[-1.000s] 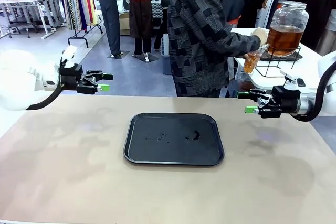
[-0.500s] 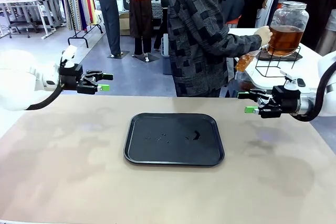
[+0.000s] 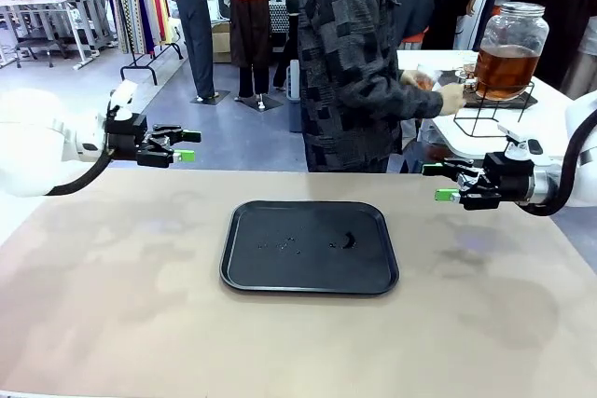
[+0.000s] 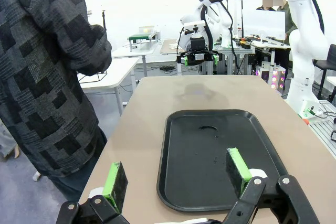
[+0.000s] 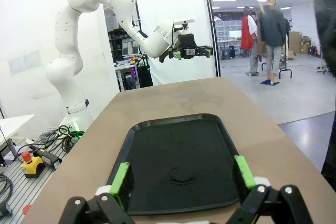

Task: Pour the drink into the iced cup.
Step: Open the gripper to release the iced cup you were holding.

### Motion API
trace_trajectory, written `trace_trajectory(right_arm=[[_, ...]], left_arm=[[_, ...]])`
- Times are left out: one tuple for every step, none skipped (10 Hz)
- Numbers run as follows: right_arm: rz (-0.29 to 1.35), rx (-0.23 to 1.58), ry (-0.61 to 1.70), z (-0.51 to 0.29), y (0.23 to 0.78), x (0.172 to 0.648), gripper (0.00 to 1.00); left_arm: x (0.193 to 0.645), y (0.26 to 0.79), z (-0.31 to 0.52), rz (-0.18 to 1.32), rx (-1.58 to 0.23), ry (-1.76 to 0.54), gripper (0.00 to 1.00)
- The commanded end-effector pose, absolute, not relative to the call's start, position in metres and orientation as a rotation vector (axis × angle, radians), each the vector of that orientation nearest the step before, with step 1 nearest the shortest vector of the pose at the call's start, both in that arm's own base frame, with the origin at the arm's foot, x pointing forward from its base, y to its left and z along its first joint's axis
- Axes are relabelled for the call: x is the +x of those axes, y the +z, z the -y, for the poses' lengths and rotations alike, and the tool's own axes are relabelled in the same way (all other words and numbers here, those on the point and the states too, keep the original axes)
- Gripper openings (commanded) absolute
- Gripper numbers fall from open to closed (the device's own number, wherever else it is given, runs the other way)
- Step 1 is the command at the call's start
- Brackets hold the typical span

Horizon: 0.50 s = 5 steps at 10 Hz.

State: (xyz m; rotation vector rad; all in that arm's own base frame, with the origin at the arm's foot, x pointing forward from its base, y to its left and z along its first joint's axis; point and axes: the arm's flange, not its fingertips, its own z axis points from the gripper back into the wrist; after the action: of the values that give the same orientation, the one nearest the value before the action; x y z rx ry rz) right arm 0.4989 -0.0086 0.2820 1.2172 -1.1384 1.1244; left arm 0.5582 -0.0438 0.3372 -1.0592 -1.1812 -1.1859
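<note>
Well off the desk (image 3: 112, 323), at two o'clock in the front view, the drink (image 3: 505, 70) is seen inside a big glass jar (image 3: 511, 48) on a black wire stand (image 3: 485, 114) on a white side table (image 3: 550, 128). A person's hand (image 3: 451, 98) is held just beside the jar's base, at its nine o'clock. On the desk a black tray (image 3: 310, 246) is set in the middle. The left gripper (image 3: 183, 145) is held at ten o'clock above the desk edge, fingers released. The right gripper (image 3: 438, 183) is held at three o'clock, fingers likewise released.
</note>
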Motion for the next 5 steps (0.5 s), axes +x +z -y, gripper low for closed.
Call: trace_trajectory(right_arm=[[1.146,1.227,1.125,0.0091,0.2841,0.4978,1.0],[1.146,1.227,1.125,0.0091,0.2841,0.4978,1.0],[1.146,1.227,1.125,0.0091,0.2841,0.4978,1.0],[1.146,1.227,1.125,0.0091,0.2841,0.4978,1.0],[1.146,1.227,1.125,0.0091,0.2841,0.4978,1.0]], left_arm=[[0.5577,0.3384,0.0439,1.183,-1.058,-1.186,1.0],[0.5577,0.3384,0.0439,1.183,-1.058,-1.186,1.0],[0.5577,0.3384,0.0439,1.183,-1.058,-1.186,1.0],[0.5577,0.3384,0.0439,1.183,-1.058,-1.186,1.0],[0.5577,0.3384,0.0439,1.183,-1.058,-1.186,1.0]])
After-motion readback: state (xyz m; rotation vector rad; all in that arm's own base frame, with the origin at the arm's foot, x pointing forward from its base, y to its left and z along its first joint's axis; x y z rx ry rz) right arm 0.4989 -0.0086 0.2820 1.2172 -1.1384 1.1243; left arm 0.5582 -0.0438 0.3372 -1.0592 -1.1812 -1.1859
